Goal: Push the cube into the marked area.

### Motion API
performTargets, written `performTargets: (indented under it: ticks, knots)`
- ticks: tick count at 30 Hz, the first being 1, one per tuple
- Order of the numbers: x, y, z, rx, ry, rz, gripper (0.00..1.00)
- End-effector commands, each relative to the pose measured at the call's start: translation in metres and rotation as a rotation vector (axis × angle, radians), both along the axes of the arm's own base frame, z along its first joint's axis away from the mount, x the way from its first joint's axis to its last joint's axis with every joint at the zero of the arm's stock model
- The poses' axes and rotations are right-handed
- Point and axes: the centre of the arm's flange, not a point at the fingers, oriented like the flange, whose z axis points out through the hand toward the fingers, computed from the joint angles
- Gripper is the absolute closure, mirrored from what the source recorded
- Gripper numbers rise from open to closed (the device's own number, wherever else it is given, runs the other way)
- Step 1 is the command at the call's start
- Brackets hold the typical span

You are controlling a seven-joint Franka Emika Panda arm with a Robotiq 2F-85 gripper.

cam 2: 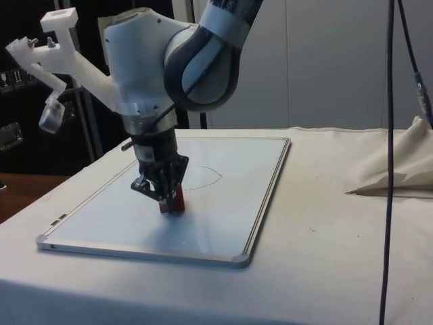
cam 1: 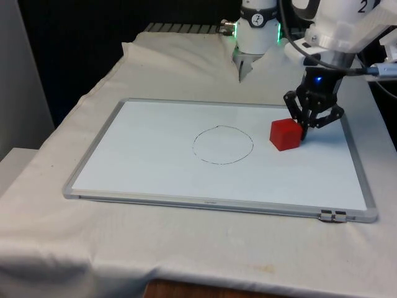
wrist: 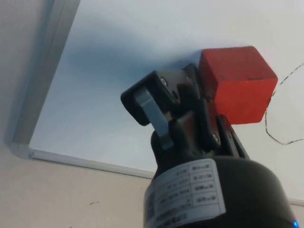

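Note:
A red cube (cam 1: 285, 134) (cam 2: 177, 198) (wrist: 237, 83) sits on a white board (cam 1: 149, 155) (cam 2: 230, 196) (wrist: 142, 33), towards the front view's right. A thin hand-drawn circle (cam 1: 223, 144) (cam 2: 203, 177) marks the board's middle, and the cube lies just outside it. Part of that line (wrist: 278, 135) curves past the cube's far side. My gripper (cam 1: 305, 131) (cam 2: 164, 195) (wrist: 187, 78) is shut, tips down at the board, touching the cube's face that is turned away from the circle.
The board has a raised grey frame (cam 1: 217, 205) (wrist: 45, 76) with a small clip (cam 1: 333, 215) at its front corner. Folded cloth (cam 2: 399, 166) bunches up near the robot's base. A dark cable (cam 2: 389, 169) hangs down in the side view.

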Motion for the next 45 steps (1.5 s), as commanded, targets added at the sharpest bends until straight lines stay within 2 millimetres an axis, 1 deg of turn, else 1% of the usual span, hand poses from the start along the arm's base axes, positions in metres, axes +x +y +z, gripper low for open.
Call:
performTargets:
  ticks: [1,3,5,11,13,14,21,39,40,45]
  knots:
    - [0.002,0.000,0.000,-0.010,-0.006,-0.009,1.00]
    - [0.001,0.000,0.000,-0.002,-0.003,-0.004,1.00]
    - [0.005,0.001,0.002,-0.017,-0.019,-0.028,1.00]
    - [0.008,-0.001,0.004,-0.030,-0.037,-0.060,1.00]
    - [0.006,0.000,0.004,-0.020,-0.034,-0.057,1.00]
    - [0.009,-0.002,0.003,-0.035,-0.040,-0.069,1.00]
    - [0.009,-0.005,0.001,-0.049,-0.050,-0.092,1.00]
    - [0.011,-0.012,-0.001,-0.159,-0.110,-0.167,1.00]
    - [0.009,-0.012,-0.002,-0.143,-0.100,-0.158,1.00]
    - [0.011,-0.017,-0.001,-0.195,-0.120,-0.185,1.00]
